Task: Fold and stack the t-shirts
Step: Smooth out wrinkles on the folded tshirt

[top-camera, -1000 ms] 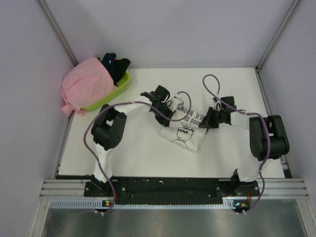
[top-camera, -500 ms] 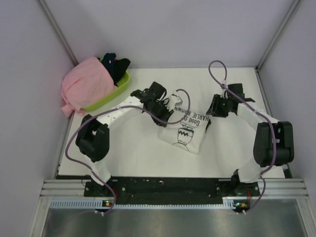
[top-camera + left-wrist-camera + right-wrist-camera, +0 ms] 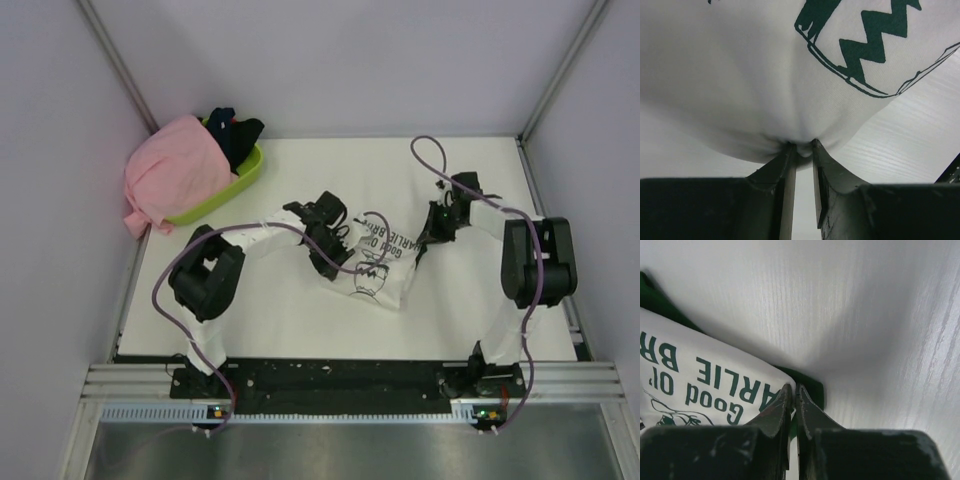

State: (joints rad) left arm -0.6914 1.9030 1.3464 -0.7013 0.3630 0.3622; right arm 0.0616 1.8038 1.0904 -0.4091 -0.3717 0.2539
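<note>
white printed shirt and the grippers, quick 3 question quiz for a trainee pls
1. True or false: the left gripper and the right gripper both pinch the white shirt.
2. The pink shirt lies: A) over the green basket, B) on the white shirt, C) in the right gripper.
3. Fill in: the white shirt's print is dark ____.
Key: 1 true; 2 A; 3 green.

Basket with pink shirt blocks far-left corner; white shirt mid-table; open table along near edge.
</note>
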